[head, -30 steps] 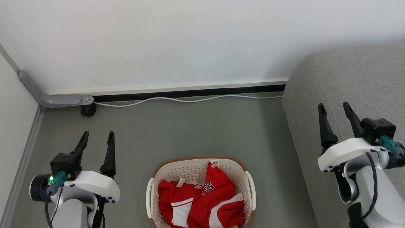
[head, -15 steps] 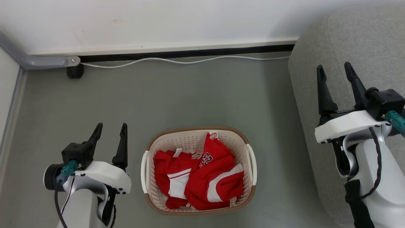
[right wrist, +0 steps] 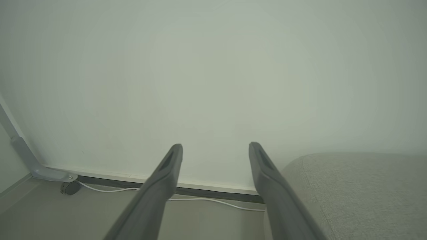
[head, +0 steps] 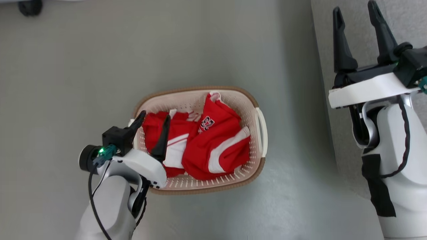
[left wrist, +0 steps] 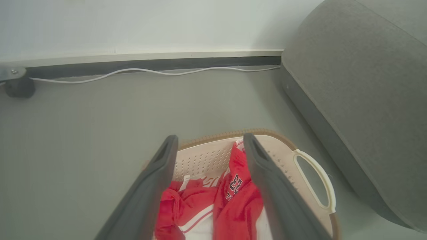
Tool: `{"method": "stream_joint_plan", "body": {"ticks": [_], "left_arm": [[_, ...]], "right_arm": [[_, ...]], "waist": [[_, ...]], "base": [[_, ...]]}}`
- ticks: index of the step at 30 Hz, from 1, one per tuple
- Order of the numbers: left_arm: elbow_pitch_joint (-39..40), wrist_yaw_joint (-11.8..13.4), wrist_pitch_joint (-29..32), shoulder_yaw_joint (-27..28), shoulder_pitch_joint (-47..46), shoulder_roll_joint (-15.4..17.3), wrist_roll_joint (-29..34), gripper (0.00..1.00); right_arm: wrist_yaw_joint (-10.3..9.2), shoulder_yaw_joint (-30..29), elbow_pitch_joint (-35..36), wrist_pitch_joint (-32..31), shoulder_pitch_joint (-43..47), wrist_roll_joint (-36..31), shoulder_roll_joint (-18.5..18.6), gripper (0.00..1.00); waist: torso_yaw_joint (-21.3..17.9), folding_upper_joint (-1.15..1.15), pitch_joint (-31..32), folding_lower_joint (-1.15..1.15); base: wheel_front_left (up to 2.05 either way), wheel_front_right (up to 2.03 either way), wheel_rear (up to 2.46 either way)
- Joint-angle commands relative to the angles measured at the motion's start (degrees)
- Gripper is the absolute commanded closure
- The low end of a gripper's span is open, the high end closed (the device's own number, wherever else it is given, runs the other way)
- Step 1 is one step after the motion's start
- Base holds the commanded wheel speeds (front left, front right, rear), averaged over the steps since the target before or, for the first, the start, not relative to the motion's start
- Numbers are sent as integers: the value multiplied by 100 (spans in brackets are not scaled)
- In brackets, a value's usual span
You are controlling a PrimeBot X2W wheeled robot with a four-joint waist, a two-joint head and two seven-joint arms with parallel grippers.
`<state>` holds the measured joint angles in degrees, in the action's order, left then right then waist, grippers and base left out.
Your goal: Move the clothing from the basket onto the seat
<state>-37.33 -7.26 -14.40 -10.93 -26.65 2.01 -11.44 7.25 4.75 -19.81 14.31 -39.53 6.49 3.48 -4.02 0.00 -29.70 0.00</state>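
On a plain grey floor (head: 83, 66), from the head camera: an oval cream plastic laundry basket (head: 196, 89) with perforated walls, a brown woven-look rim and white side handles (head: 262, 131). Holds all the soft red sports clothing (head: 213, 150) with white trim and stripes, bunched in a heap inside the walls, with a dark number print (head: 207, 122) facing up near the middle. Above the basket's left edge, the left gripper (head: 155, 116), its two long dark fingers (head: 161, 140) spread wide, one tip over the rim, the other over the red cloth. Pinches nothing; hard to tell whether touching the fabric or just above it. From the left wrist, the same spread fingers, framing the garments and the basket's far wall. Off to the right and apart from the basket, across a strip of bare floor, a large light-grey fabric-upholstered sofa (head: 320, 60) with a rounded edge. Over that edge, the right gripper (head: 354, 7), raised, its fingers likewise spread and empty. From the right wrist, a pale wall (right wrist: 213, 83), a thin white cable (right wrist: 213, 200) along the dark skirting (right wrist: 217, 195) and the sofa's corner at lower right.
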Motion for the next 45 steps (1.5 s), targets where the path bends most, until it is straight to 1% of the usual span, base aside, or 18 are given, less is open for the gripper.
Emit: {"method": "stream_joint_plan", "body": {"ticks": [1,7,16,19,24,29,34,35,40,45], "left_arm": [[25,-22,-60,25,-177,89,-136,0],[-261,-23,-60,-520,-575,88,-250,0],[-748,-23,-60,-988,-1369,116,-448,0],[-868,-23,-60,-1210,-1683,242,-521,0],[-1113,-23,-60,-1619,-2142,586,-756,0],[-1308,-23,-60,-2001,-2473,901,-1195,0],[-1396,-23,-60,-2464,-2689,1133,-1741,0],[-1396,-23,-60,-2464,-2689,1133,-1741,0],[-1369,-23,-60,-2955,-2969,1319,-2225,0],[-1288,-23,-60,-3548,-3254,1466,-2524,0]], "right_arm": [[24,133,194,69,-128,-36,-53,0],[24,284,364,69,-394,68,-58,0],[24,516,764,69,-837,273,-59,0],[24,624,918,69,-1037,361,-59,0],[24,811,1184,69,-1282,536,-59,0],[24,905,1447,69,-1350,678,-60,0],[24,927,1584,69,-1290,774,-60,0],[24,927,1584,69,-1290,774,-60,0],[24,936,1621,69,-1190,865,-60,0],[24,926,1620,69,-1108,927,-60,0]], "waist": [[-181,0,-503,0],[-254,0,-1071,0],[-453,0,-1888,0],[-581,0,-2170,0],[-822,0,-2570,0],[-996,0,-2852,0],[-1066,0,-2947,0],[-1066,0,-2947,0],[-1118,0,-2999,0],[-1141,0,-3057,0]], "base": [[0,0,0],[0,0,0],[0,0,0],[0,0,0],[0,0,0],[0,0,0],[0,0,0],[0,0,0],[0,0,0],[0,0,0]]}}
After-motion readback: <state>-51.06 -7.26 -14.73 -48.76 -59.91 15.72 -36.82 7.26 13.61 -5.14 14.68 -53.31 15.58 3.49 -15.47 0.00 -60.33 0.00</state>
